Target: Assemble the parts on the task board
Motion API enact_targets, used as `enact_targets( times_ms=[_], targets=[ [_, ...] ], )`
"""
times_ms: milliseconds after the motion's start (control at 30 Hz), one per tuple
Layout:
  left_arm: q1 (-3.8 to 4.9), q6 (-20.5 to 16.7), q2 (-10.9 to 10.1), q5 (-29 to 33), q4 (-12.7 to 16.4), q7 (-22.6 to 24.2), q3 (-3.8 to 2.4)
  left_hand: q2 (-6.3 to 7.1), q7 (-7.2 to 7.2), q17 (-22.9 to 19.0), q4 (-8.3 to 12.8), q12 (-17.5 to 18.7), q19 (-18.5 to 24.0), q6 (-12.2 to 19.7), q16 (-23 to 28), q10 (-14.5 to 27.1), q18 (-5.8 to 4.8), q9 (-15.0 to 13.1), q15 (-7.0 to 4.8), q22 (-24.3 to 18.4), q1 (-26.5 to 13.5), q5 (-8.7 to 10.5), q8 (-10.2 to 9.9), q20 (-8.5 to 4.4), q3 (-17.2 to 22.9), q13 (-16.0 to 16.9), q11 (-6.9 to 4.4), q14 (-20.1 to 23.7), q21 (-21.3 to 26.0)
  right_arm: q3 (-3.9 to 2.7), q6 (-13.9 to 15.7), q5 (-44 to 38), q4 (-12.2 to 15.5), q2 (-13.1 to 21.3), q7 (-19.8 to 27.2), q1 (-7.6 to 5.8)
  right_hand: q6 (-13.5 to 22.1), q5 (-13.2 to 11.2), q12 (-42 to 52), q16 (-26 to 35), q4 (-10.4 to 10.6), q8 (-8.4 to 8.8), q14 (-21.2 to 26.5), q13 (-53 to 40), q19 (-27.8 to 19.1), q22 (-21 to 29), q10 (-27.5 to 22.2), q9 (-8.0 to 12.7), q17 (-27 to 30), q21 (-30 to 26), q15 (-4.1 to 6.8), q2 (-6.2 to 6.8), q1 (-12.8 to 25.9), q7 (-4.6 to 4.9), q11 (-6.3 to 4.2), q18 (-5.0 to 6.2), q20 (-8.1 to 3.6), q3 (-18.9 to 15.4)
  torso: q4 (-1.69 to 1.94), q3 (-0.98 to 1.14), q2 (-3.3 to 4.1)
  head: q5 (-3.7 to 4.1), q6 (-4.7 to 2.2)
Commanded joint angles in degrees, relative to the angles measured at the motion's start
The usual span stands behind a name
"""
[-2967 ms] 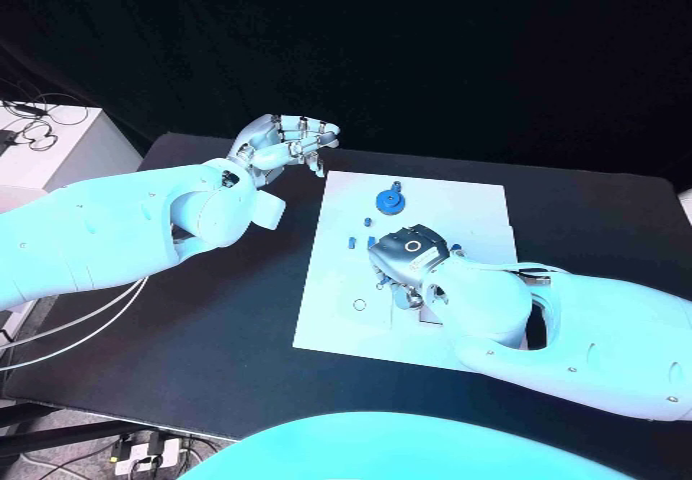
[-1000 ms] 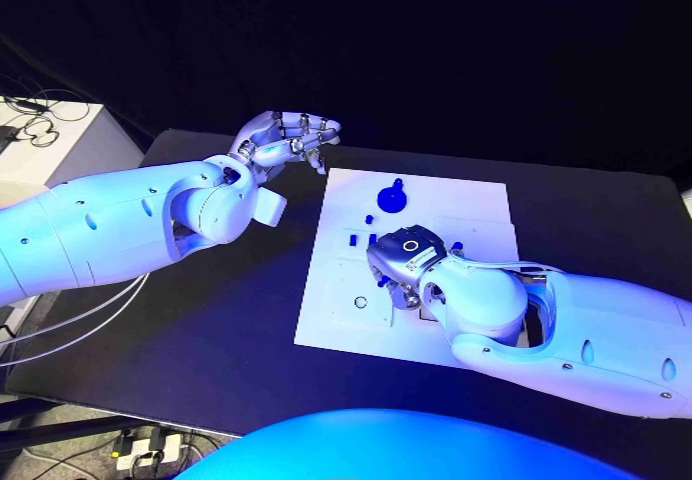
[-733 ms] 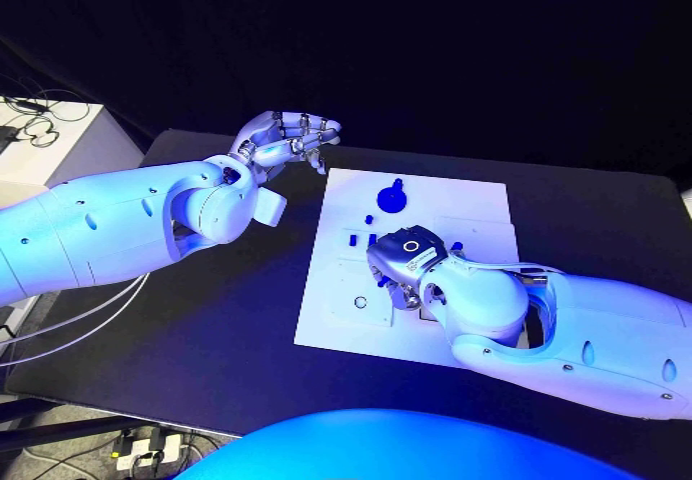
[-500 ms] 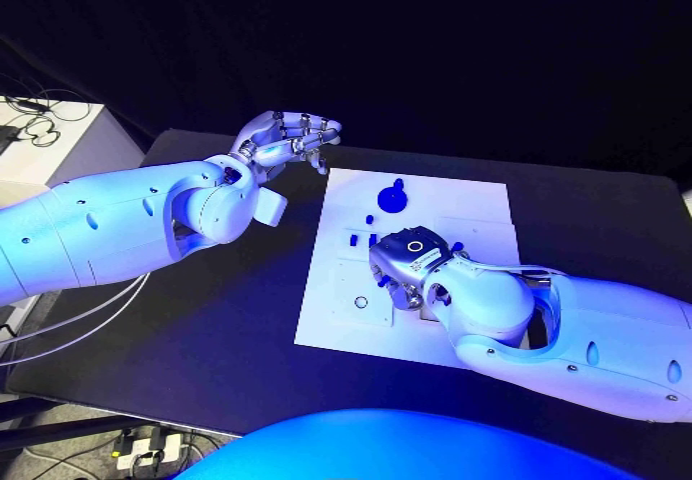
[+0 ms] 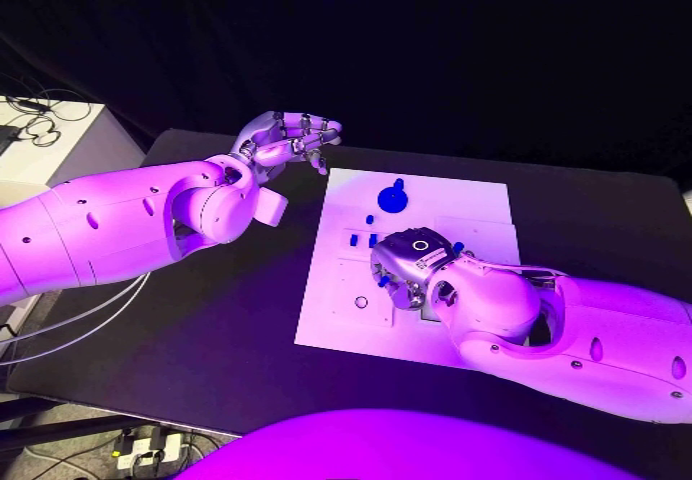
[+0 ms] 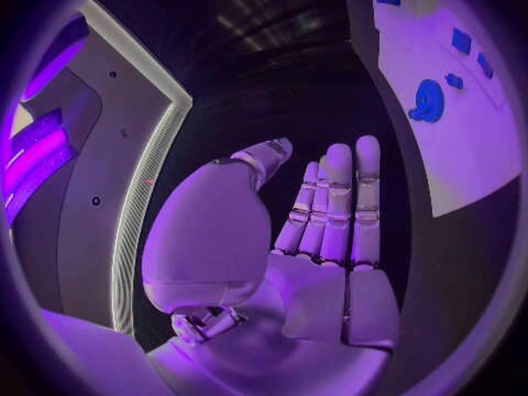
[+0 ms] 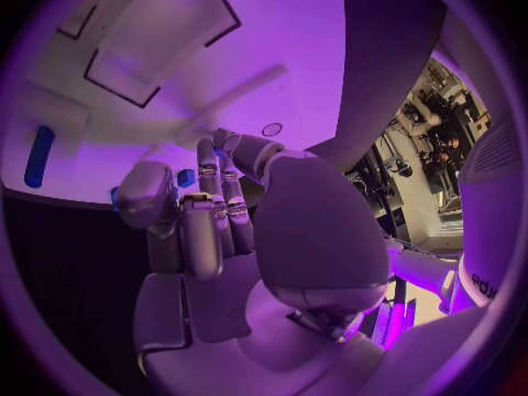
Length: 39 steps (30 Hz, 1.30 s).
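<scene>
The white task board (image 5: pixel 476 215) lies in the middle of the black table. A large blue part (image 5: pixel 392 197) sits near its far edge, also seen as the large blue part (image 6: pixel 427 102) in the left wrist view. Small blue parts (image 5: pixel 352 238) lie mid-board. My right hand (image 5: pixel 414 266) is over the board's middle with its fingers curled. A small blue part (image 7: pixel 185 178) shows between thumb and fingers (image 7: pixel 209 211); I cannot tell whether it is held. My left hand (image 5: pixel 289 140) is raised beyond the board's far left corner, fingers (image 6: pixel 335 202) straight, holding nothing.
A white box (image 5: pixel 43 135) with cables stands off the table's far left. Loose cables (image 5: pixel 87 310) hang at the left edge under my left arm. Bare black table (image 5: pixel 216 310) lies left of the board.
My right hand has shifted slightly to the right over the board. The left hand has stayed in place.
</scene>
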<state>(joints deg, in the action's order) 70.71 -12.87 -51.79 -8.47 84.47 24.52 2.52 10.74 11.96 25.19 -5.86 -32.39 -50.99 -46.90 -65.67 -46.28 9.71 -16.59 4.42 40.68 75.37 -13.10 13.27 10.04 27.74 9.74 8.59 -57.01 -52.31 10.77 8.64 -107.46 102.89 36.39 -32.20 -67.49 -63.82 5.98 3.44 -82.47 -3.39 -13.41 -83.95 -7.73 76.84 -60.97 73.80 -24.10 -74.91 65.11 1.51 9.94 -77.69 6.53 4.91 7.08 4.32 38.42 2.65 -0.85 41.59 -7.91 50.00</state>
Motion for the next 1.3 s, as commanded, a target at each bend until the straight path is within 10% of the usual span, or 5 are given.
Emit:
enact_targets(
  times_ms=[33, 1300],
  targets=[
    [0.04, 0.53, 0.04, 0.25, 0.13, 0.09, -0.05, -0.03, 0.31, -0.05, -0.11, -0.28, -0.38, 0.35, 0.22, 0.38, 0.85, -0.08, 0.12, -0.09, 0.42, 0.22, 0.35, -0.03, -0.36, -0.09, 0.1, 0.43, 0.29, 0.07, 0.2, 1.36, 0.14, -0.07, 1.59, 0.14, -0.09, 0.14, 0.35, -0.03, -0.06, -0.17, -3.62, -0.02, -0.38, 0.05, 2.09, -0.04, -2.87, -0.21, 0.12, -0.5, 0.1, 0.4, -2.06, -0.77, -0.18, 0.4, 0.01, -0.03, 0.0, 0.04, 0.0],
    [0.04, 0.71, 0.0, 0.25, 0.12, -0.45, -0.04, -0.06, 0.33, -0.1, -0.15, -0.35, -0.44, 0.4, 0.25, 0.6, 0.85, -0.08, 0.14, -0.19, 0.51, 0.23, 0.4, -0.01, -0.52, -0.12, 0.12, 0.49, 0.43, 0.07, 1.7, 2.5, -1.04, -0.46, 3.07, 0.53, 2.69, -0.06, 0.04, 0.19, -0.16, 1.45, -3.42, 0.8, -1.58, 1.36, -1.99, 0.01, -2.3, -1.95, -0.91, 0.53, 1.97, 1.49, -0.79, -0.45, 0.66, 0.36, 0.0, -0.03, -0.04, -0.01, 0.0]
  ],
)
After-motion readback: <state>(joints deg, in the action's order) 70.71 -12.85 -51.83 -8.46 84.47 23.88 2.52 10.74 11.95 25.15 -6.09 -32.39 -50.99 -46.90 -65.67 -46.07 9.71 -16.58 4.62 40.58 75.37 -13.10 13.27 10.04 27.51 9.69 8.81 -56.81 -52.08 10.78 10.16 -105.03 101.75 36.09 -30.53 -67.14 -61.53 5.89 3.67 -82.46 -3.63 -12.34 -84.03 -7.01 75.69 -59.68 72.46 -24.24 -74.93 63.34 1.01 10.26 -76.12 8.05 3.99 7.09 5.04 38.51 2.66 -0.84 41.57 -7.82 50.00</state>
